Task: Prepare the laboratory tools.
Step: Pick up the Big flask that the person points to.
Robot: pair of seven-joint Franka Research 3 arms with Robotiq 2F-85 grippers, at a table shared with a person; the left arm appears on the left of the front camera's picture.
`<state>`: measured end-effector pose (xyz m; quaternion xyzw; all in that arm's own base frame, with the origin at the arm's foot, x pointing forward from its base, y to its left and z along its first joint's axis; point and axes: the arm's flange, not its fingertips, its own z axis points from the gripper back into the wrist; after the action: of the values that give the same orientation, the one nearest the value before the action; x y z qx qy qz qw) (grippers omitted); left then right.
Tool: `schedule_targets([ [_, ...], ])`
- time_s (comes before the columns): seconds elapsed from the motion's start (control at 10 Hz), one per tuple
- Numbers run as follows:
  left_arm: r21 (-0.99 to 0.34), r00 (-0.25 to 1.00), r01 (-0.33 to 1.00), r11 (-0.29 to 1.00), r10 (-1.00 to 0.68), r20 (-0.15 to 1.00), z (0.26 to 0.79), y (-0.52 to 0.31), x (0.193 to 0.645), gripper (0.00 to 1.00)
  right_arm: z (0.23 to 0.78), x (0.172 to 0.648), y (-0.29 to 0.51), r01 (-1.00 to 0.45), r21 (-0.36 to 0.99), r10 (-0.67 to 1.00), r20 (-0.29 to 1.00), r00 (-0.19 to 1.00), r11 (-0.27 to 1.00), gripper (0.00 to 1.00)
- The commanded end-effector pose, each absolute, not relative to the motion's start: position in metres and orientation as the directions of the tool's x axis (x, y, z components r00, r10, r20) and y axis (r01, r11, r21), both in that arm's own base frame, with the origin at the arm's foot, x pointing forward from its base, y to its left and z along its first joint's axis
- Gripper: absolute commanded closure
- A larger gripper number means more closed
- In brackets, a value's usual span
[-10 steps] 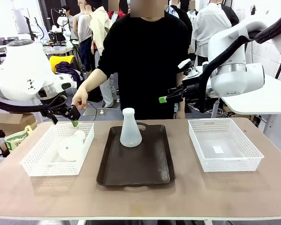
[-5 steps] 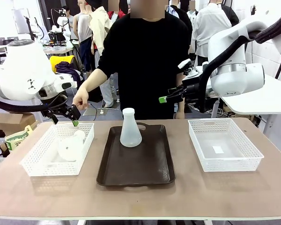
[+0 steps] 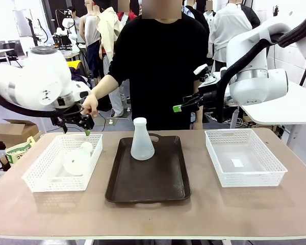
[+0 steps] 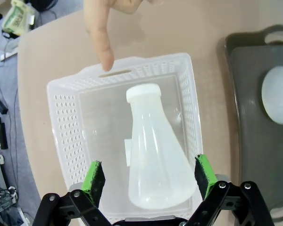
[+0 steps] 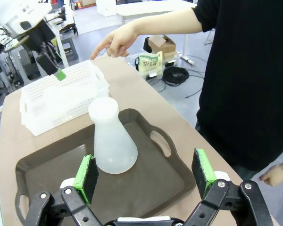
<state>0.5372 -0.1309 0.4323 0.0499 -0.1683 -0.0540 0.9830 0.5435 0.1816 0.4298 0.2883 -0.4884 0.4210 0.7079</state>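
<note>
Erlenmeyer flask of translucent frosted-white plastic, conical with a short neck (image 3: 142, 140): it stands upright at the far end of the dark brown rectangular tray (image 3: 153, 186), in the middle of the front view. In my right wrist view it sits at centre-left, near the tray's handle slot.

A second flask of the same kind (image 4: 155, 160) lies on its side in the white mesh plastic basket (image 3: 41, 178) at the left of the front frame. In my left wrist view its neck points toward the top of the frame.

My left hand (image 3: 76, 128) hangs above the far end of that basket. Its fingers are spread wide and grip nothing. In its own view the lying flask shows below and between the green pads (image 4: 94, 176), untouched.

The person's hand (image 3: 89, 104) reaches in right beside my left hand. One finger points down at the basket's far rim; I cannot tell whether it touches.

My right hand (image 3: 181, 106) is held high, right of centre in the front view, fingers spread and empty.

Another white mesh basket (image 3: 245, 179) rests on the tan table (image 3: 219, 209) at the right.
</note>
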Motion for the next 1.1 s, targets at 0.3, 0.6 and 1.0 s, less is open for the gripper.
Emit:
schedule_targets([
  [0.3,0.082,0.98,0.022,0.996,-0.037,0.194,0.39,-0.146,0.582,0.0,0.431,0.548,0.183,-0.881,-0.001,0.325,0.93,0.174,0.473,0.0],
  [0.6,0.026,0.986,-0.035,0.999,0.03,0.167,0.383,-0.13,0.597,0.0,0.431,0.548,0.183,-0.881,-0.001,0.325,0.93,0.174,0.473,0.0],
  [1.0,-0.029,0.985,-0.075,0.997,0.079,0.156,0.373,-0.115,0.612,0.0,0.431,0.548,0.183,-0.881,-0.001,0.325,0.93,0.174,0.473,0.0],
])
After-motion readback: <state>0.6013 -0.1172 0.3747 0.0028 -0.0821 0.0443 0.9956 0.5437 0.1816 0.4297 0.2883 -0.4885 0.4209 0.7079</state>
